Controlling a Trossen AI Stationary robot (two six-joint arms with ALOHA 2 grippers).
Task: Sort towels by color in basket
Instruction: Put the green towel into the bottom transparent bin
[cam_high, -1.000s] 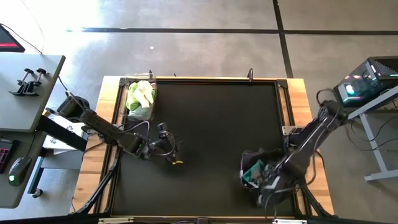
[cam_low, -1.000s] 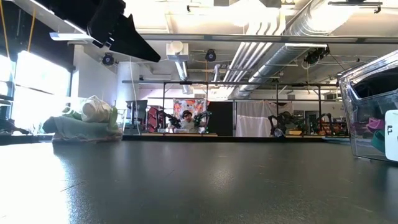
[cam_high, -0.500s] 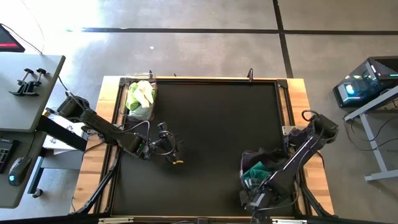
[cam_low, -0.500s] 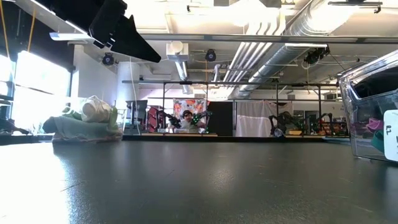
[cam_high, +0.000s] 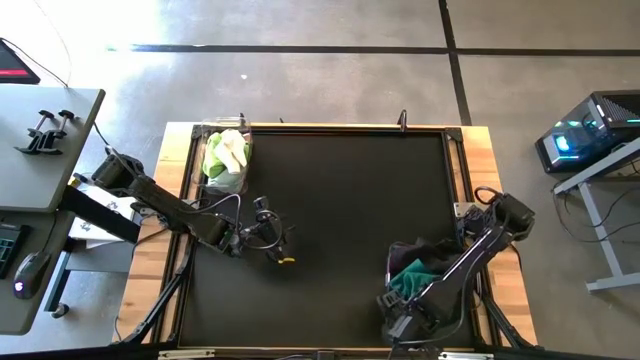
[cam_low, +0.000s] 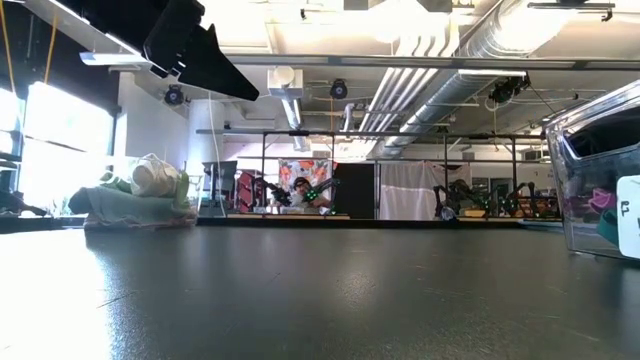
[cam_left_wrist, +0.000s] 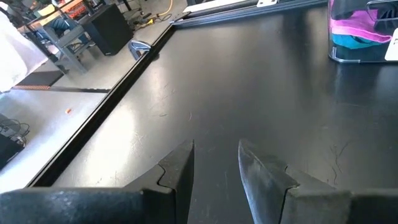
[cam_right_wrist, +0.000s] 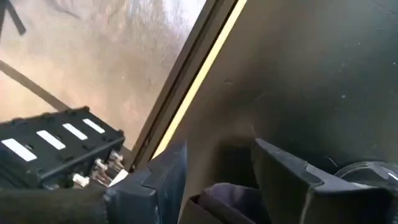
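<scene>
A clear basket at the far left holds lime-green and cream towels. A second clear basket near the right front holds teal, magenta and dark towels. My left gripper hovers open over the bare mat, left of centre. My right gripper points down, open, at the table's near edge in front of the second basket. A bit of purple cloth shows low between its fingers. My right gripper stands open with the purple cloth showing far back between its fingers. Whether the fingers touch it cannot be told, and the picture's edge cuts the cloth off.
The black mat lies in a wooden frame. Its near edge with a yellow strip runs just beyond my right gripper, and a black box sits on the floor past it. A grey side table stands to the left.
My right gripper has swung from beside the right basket toward the table's near edge and somewhat to the left, sinking and rolling about its own axis as it went. The left arm and both baskets have kept still.
</scene>
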